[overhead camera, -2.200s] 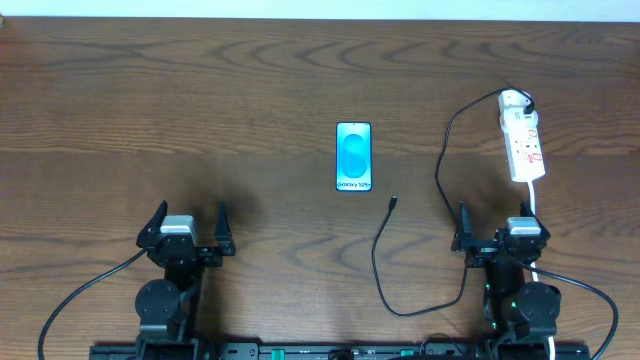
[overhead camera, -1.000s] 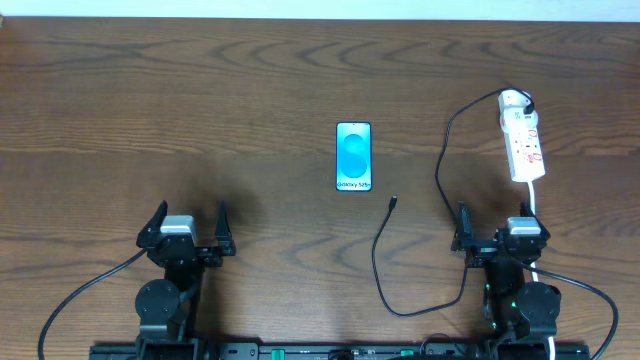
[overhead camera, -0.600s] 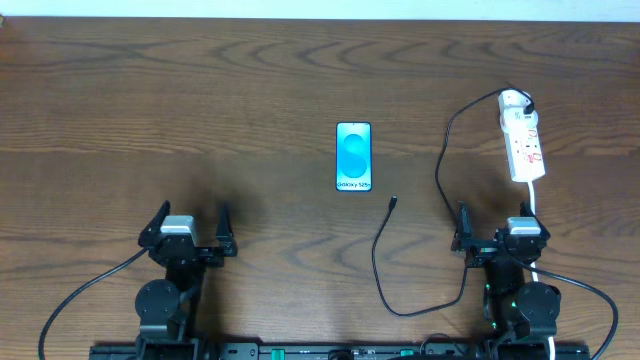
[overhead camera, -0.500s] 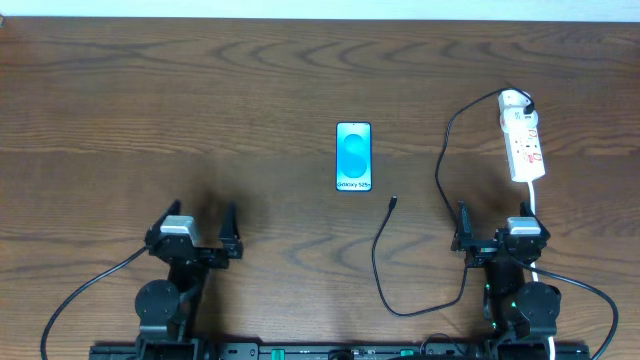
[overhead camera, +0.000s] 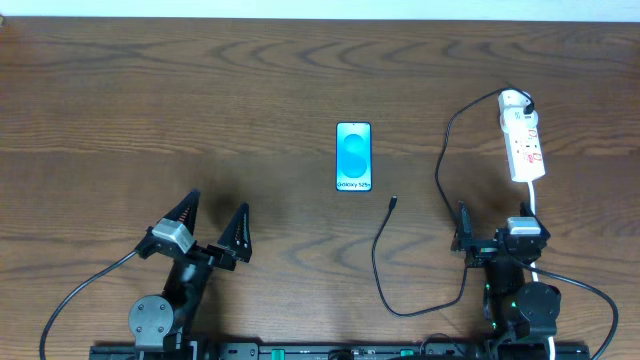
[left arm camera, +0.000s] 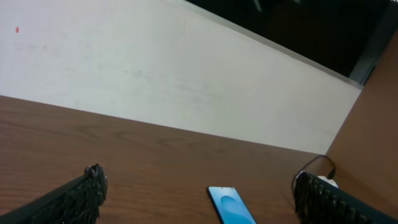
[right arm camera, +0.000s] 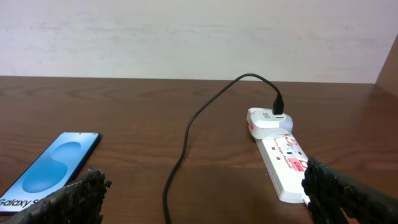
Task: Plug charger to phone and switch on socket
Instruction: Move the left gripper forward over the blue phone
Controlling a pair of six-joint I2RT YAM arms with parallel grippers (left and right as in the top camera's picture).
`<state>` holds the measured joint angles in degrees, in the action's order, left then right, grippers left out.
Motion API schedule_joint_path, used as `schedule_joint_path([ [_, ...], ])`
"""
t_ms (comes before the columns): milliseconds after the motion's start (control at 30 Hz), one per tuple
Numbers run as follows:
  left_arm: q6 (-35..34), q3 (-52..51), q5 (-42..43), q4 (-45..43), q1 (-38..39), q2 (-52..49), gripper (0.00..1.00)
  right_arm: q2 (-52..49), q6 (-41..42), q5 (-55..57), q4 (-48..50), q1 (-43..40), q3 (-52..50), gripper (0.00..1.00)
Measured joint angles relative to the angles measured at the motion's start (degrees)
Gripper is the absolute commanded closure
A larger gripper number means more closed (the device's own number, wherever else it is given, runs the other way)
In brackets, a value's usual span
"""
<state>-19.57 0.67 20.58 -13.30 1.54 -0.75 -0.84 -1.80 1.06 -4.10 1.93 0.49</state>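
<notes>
The phone [overhead camera: 354,157] lies flat, screen up, at the table's middle; it also shows in the left wrist view [left arm camera: 231,204] and the right wrist view [right arm camera: 53,165]. The charger cable [overhead camera: 376,262] loops over the table, and its connector tip [overhead camera: 393,201] lies free just right of and below the phone. Its other end is plugged into the white socket strip [overhead camera: 523,140], also seen in the right wrist view [right arm camera: 283,155]. My left gripper [overhead camera: 218,203] is open and empty, left of and below the phone. My right gripper [overhead camera: 500,213] is open and empty, just below the strip.
The strip's thick white cord [overhead camera: 534,205] runs down past my right gripper. The black cable [right arm camera: 186,143] passes between my right fingers' view. A pale wall [right arm camera: 199,37] stands behind the table's far edge.
My left gripper has moved forward and to the right and turned toward the phone. The right arm, phone, cable and strip have not moved.
</notes>
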Motion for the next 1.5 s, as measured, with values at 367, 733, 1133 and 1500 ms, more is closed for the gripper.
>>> schedule_joint_path([
  [367, 4.87, 29.24, -4.22, 33.05, 0.0, -23.54, 0.02, 0.04, -0.15, 0.02, 0.04, 0.0, -0.02, 0.01],
  [733, 3.76, 50.86, 21.88, 42.38, -0.04, -57.44, 0.02, 0.0, -0.17, 0.02, 0.04, 0.0, -0.04, 0.01],
  [1133, -5.18, 66.42, 10.01, 63.6, 10.23, -72.39, 0.02, 0.0, -0.17, 0.02, 0.07, 0.0, -0.07, 0.01],
  [1500, -4.46, 99.58, -6.84, 86.47, 21.86, -98.09, 0.02, 0.07, -0.17, 0.02, 0.07, 0.0, -0.09, 0.01],
])
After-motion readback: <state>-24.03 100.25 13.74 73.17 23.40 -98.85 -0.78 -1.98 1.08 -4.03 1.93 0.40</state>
